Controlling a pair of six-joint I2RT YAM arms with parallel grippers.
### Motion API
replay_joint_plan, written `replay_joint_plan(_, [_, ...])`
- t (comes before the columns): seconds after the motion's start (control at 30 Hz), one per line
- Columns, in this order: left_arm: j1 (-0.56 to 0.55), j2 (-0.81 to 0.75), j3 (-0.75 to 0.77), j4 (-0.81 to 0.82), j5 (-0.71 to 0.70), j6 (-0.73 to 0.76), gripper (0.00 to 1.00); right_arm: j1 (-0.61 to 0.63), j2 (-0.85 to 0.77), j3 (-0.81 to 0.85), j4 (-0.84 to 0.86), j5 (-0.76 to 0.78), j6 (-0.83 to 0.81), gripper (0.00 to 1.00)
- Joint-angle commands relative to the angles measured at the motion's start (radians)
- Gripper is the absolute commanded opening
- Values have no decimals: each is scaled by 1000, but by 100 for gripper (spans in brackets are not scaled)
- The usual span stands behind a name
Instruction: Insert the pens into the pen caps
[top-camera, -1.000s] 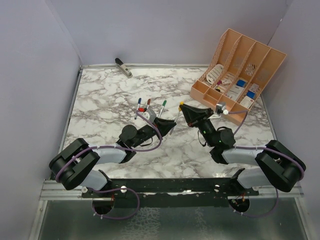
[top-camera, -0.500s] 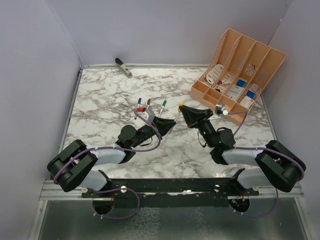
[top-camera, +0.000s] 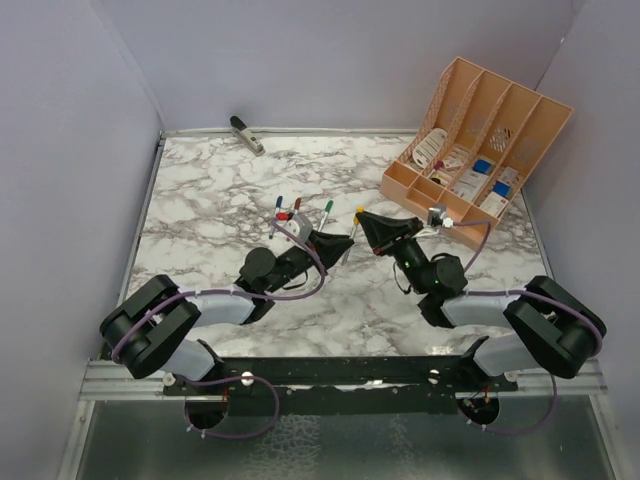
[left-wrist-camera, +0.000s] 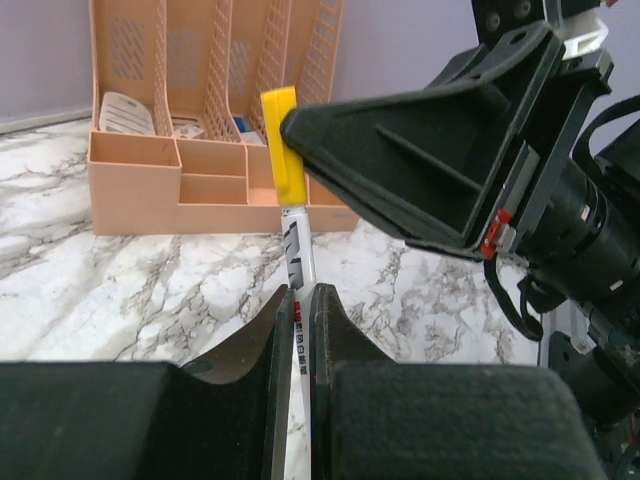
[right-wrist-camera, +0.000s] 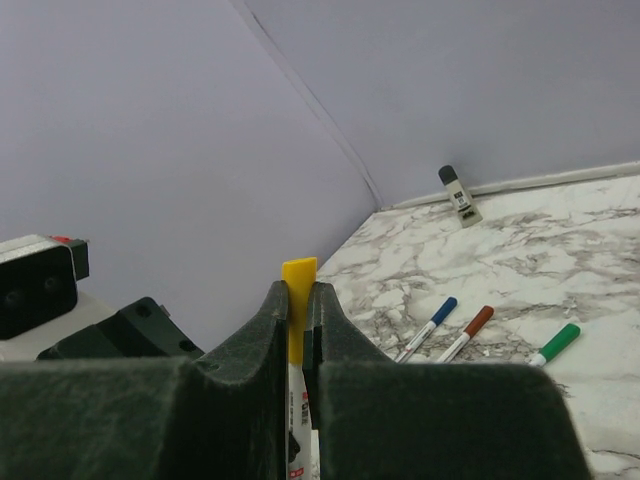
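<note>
Lilac walls close in a marble desk (top-camera: 200, 190). From above, an orange organizer (top-camera: 480, 130) stands at its far right and a dark-and-white clip (top-camera: 246, 134) lies by the back wall. Near the middle both arms meet at one pen (top-camera: 349, 238), which carries a yellow cap (top-camera: 359, 211). Just to the left, a blue-ended pen (top-camera: 278, 203), a red-ended pen (top-camera: 296, 205) and a green-ended pen (top-camera: 327, 209) lie side by side on the desk.

From the left wrist, the left jaws are almost closed, pinching the pen's white barrel. The yellow cap sits on its far end, pinched by the right jaws.

From the right wrist, the right jaws are clamped on the yellow cap, with the barrel showing below it between the fingers. The other three pens lie on the marble beyond.
</note>
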Motion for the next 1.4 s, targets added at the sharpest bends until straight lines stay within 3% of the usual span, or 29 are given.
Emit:
replay_joint_plan(0.0, [4,26,71,152,-16,-6,0,9,32,9,338,-67,24,1])
replay_joint_plan(0.2, [7,32,90,154,-23,9,0,17,22,9,312,-66,12,1])
replay_joint_plan(0.6, [35,-19,99,107,-53,71,0,20,-31,31,104,-123,3,1])
replay_joint_plan(1.2, [69,-25,133,119,-34,91,0,87,-36,48,-189,-79,-14,1])
replay_joint_plan(1.37, [74,-30,137,116,-29,97,0,95,-10,34,-189,-70,-3,1])
